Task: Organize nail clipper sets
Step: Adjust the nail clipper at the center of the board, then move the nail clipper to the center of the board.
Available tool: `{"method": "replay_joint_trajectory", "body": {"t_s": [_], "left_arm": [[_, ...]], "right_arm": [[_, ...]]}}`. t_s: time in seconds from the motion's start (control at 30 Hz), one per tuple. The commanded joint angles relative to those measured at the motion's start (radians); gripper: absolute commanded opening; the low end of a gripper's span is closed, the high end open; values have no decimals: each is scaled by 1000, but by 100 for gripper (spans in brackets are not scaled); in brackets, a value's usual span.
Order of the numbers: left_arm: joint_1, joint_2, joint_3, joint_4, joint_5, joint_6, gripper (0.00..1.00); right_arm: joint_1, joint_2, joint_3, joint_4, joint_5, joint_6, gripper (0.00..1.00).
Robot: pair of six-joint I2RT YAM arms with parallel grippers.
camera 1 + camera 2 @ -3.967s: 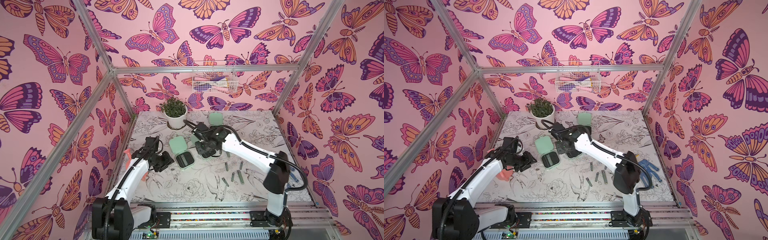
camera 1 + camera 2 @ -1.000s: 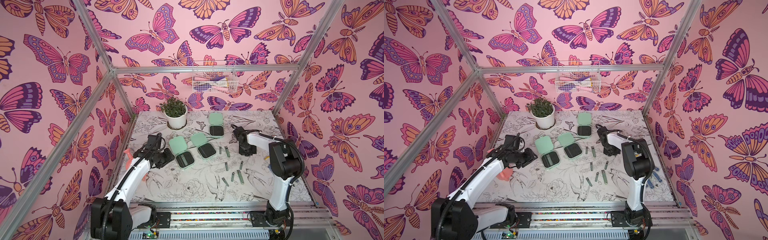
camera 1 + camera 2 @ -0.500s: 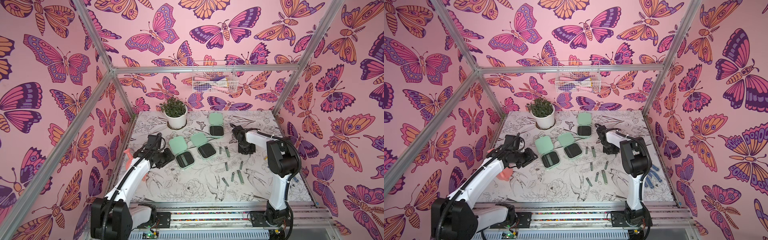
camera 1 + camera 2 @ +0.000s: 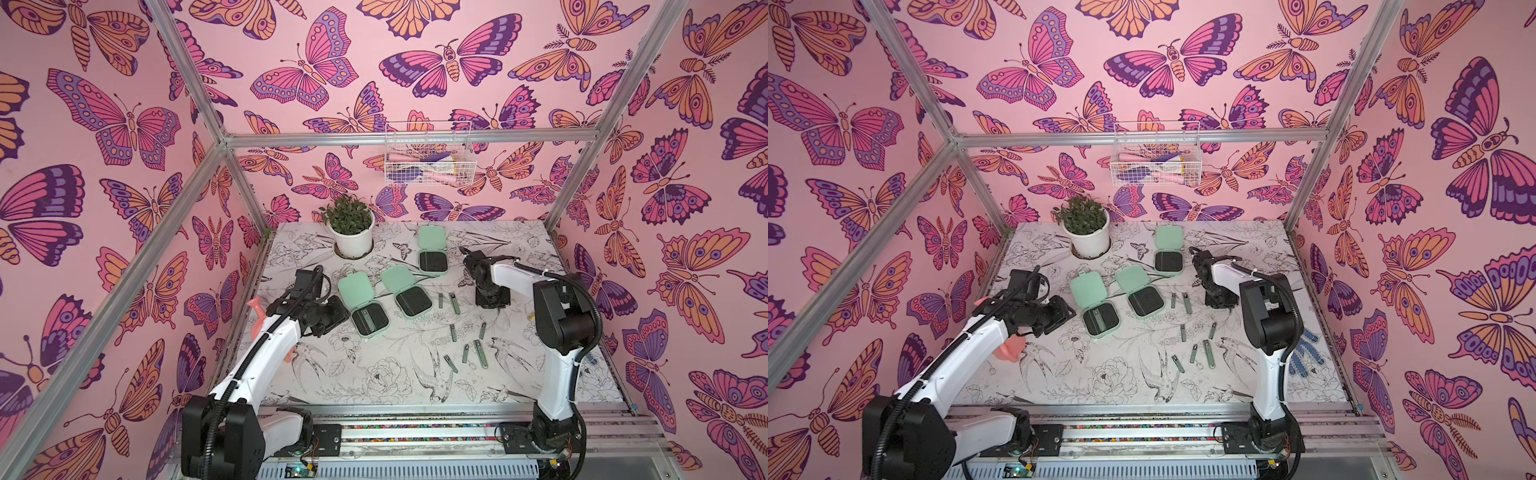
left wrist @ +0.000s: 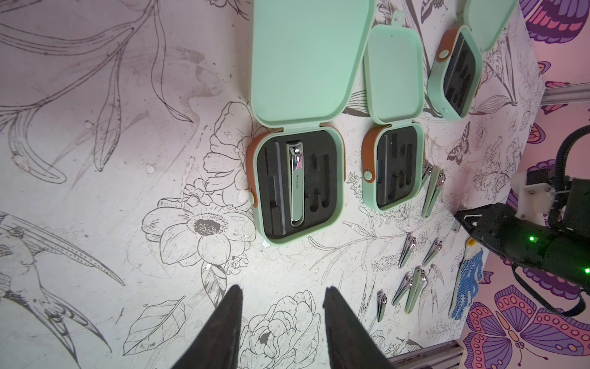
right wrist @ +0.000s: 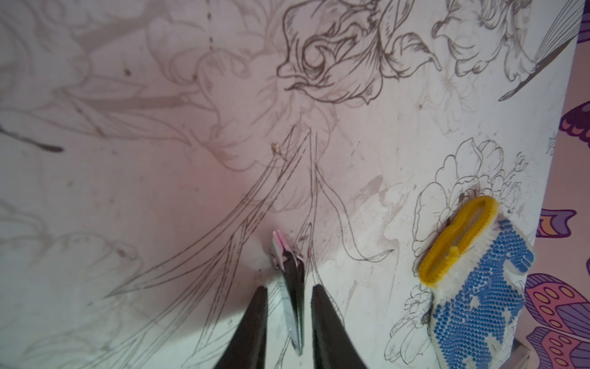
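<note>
three mint cases lay open on the table (image 4: 374, 386), lids toward the far side: left case (image 4: 355, 291), middle case (image 4: 397, 277), far case (image 4: 432, 239). loose clippers (image 4: 481, 354) lay scattered right of the middle case and nearer, two just beside it.

left gripper (image 4: 338, 313) hung just left of the left case. both top views hid its jaws. the left wrist view showed the left gripper (image 5: 283, 289) parted, nothing between the fingers, facing the left case (image 5: 306, 57). it also showed plainly a silver clipper (image 5: 297, 185) seated in that case's black insert, which was only a grey streak from above.

right gripper (image 4: 490, 301) pointed down at the table, right of the far case and a little nearer. only the right wrist view gave its jaws: right gripper (image 6: 288, 287) parted, straddling a lone clipper (image 6: 289, 306), with table showing beside it. it looked loose rather than pinched, though pad contact was hard to judge. a blue dotted glove (image 6: 479, 287) lay near, toward the right edge.
</note>
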Motion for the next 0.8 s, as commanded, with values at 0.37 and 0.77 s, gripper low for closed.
{"method": "replay_joint_trajectory", "body": {"t_s": [0.37, 0.77], "left_arm": [[-5, 6, 10, 11, 10, 3, 45], [-5, 19, 14, 18, 14, 3, 45]], "right_arm": [[24, -19, 45, -36, -11, 6, 19], [21, 0, 69, -47, 16, -2, 18]]}}
